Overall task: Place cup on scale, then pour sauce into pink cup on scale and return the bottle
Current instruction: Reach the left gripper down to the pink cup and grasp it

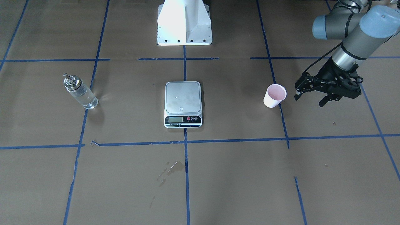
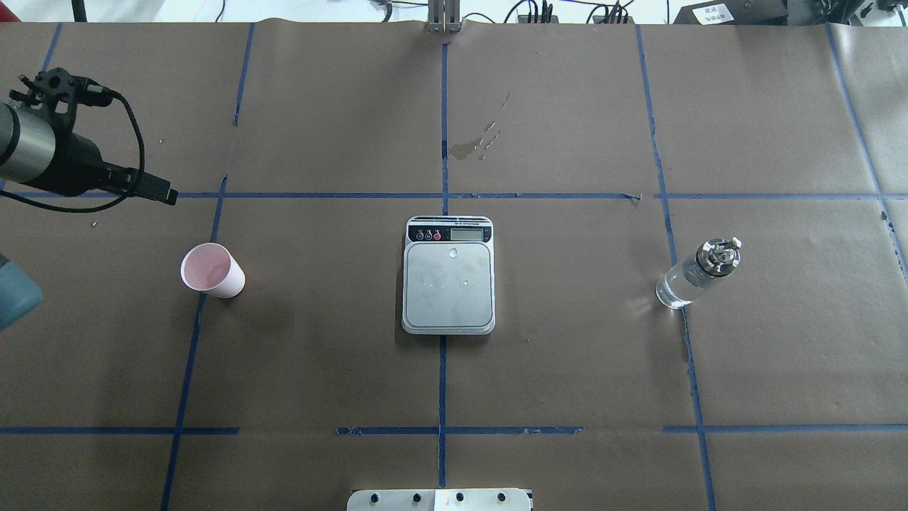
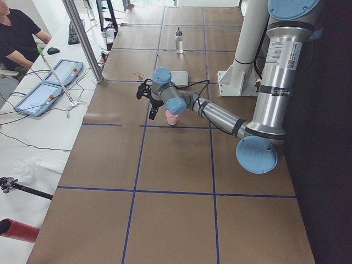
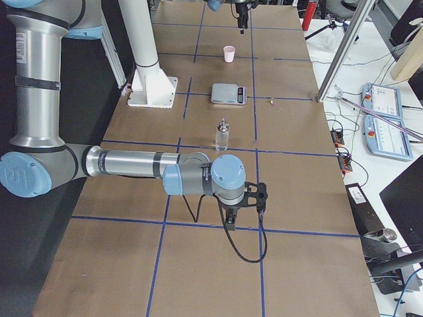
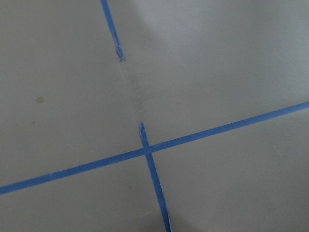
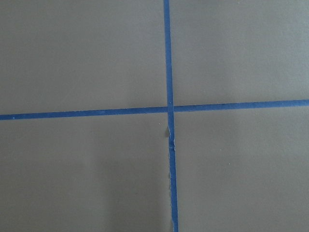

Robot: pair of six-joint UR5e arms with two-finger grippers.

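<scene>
The pink cup stands upright on the brown table, apart from the scale at the table's middle. The scale's silver platform is bare. The clear glass bottle with its metal spout stands on the other side of the scale, holding clear liquid. My left gripper is open and empty, hovering just beside the cup on the side away from the scale. My right gripper shows only in the exterior right view, low over the table and well away from the bottle; it is open.
The white robot base stands behind the scale. A wet stain marks the paper in front of the scale. Blue tape lines cross the table. A person sits past the table's far side by a side table with tablets.
</scene>
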